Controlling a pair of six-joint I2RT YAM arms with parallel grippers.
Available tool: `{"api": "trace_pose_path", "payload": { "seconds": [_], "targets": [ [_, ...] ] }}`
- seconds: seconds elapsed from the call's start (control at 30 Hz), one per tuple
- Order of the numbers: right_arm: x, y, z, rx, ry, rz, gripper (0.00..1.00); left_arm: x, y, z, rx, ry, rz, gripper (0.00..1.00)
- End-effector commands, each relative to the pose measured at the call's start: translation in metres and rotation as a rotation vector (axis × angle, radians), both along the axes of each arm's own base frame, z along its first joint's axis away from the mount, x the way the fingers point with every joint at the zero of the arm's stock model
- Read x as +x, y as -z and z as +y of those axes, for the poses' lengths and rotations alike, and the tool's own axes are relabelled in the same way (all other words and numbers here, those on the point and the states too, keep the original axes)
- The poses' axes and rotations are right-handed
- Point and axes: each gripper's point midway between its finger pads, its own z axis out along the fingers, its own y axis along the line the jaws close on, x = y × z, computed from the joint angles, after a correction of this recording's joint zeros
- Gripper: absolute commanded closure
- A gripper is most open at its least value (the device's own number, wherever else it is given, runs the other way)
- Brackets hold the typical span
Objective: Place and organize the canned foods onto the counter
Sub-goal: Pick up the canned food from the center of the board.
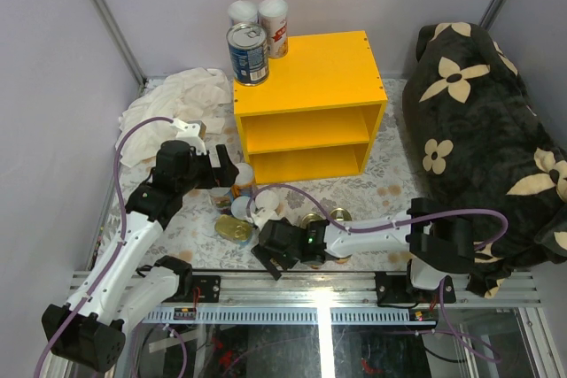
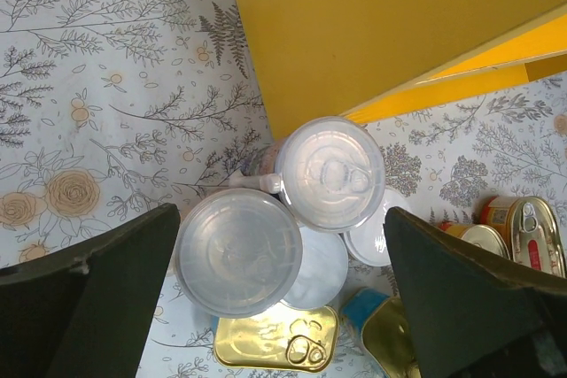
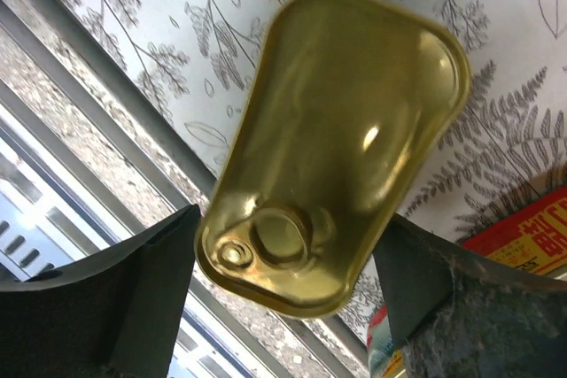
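The left gripper (image 2: pixel 283 285) hangs released, jaws spread wide above two white-lidded cans (image 2: pixel 330 174) that stand touching, just near-left of the yellow counter (image 1: pixel 310 73). The right gripper (image 3: pixel 292 235) straddles a gold rectangular fish tin (image 3: pixel 345 130) at the near edge of the floral surface (image 1: pixel 390 185). Its fingers (image 3: pixel 151 294) sit at the tin's sides, but I cannot tell whether they clench it. A blue-labelled steel can (image 1: pixel 247 53) and two tall white-topped cylinders (image 1: pixel 275 26) stand on the counter's far-left corner.

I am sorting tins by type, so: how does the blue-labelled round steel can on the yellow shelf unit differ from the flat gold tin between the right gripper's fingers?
The blue-labelled steel can is a tall cylinder; the flat gold tin is a low rounded rectangle. The can wears a label; the tin is bare. The can stands on the yellow shelf unit; the tin is between the fingers of the right gripper. Both are shiny metal.
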Motion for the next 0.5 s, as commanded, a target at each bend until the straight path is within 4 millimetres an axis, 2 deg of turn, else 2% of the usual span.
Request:
{"api": "trace_pose_path", "payload": {
  "seconds": [0.0,0.13,0.27,0.4,0.47],
  "targets": [
    [0.002,-0.01,-0.012,0.032,0.038,-0.027,0.22,0.005,0.001,0.004,0.007,-0.025,-0.013,0.0],
    [0.009,-0.018,-0.009,0.055,0.045,-0.066,0.46,0.006,0.001,0.005,0.011,-0.027,-0.013,0.0],
    [0.018,-0.039,0.002,0.098,0.021,-0.126,0.7,0.008,0.0,0.006,0.018,-0.035,-0.018,0.0],
    [0.027,-0.066,0.012,0.136,-0.028,-0.199,1.0,0.008,0.0,0.007,0.018,-0.038,-0.021,0.0],
    [0.027,-0.078,0.017,0.159,-0.061,-0.217,1.0,0.008,0.001,0.008,0.022,-0.041,-0.021,0.0]
  ]
}}
